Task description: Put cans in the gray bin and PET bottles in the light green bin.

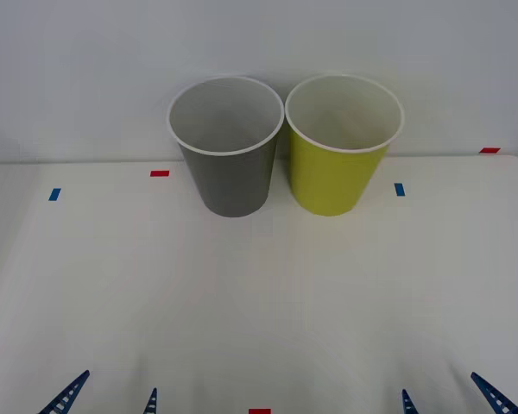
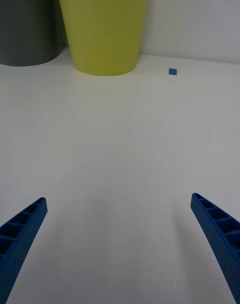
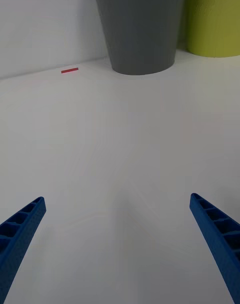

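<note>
Gray bin (image 1: 233, 177) — light green bin (image 1: 335, 177) — white-rimmed, upright.

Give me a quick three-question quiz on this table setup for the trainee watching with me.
1. True or false: the gray bin stands on the robot's left of the light green bin.
2. Which tape mark lies on the table nearest the light green bin's right side: a) blue tape mark, b) red tape mark, c) a yellow one?
3. Fill in: both the left gripper and the right gripper are ____ and hold nothing.

Key: 1 true; 2 a; 3 open.
</note>
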### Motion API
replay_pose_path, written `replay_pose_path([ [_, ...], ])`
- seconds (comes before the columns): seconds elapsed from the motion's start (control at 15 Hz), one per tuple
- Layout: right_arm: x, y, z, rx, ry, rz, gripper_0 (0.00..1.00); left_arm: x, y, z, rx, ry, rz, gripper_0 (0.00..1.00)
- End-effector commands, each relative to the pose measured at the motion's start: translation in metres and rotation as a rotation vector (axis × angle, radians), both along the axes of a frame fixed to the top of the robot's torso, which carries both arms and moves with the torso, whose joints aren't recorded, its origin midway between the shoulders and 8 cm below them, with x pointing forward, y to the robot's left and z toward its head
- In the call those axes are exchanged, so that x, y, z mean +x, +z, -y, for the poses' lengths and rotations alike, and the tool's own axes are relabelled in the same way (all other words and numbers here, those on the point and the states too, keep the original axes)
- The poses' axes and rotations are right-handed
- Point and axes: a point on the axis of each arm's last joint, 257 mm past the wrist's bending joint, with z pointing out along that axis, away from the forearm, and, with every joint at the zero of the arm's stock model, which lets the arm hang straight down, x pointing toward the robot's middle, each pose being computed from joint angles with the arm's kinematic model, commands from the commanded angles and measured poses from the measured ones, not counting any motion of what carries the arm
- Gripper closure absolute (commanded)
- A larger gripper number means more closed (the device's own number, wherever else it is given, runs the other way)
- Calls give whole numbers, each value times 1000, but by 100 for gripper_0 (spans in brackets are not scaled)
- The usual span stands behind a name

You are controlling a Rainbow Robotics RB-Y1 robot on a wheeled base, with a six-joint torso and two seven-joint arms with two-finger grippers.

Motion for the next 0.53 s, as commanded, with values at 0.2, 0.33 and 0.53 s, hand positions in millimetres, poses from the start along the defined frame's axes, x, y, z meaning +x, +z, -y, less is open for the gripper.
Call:
replay_pose_path([
  [0.2, 0, 0, 0, 0, 0, 0, 0, 0, 0, 0, 0, 0, 0, 0],
  [0.33, 0, 0, 0, 0, 0, 0, 0, 0, 0, 0, 0, 0, 0, 0],
  [0.53, 0, 0, 0, 0, 0, 0, 0, 0, 0, 0, 0, 0, 0, 0],
])
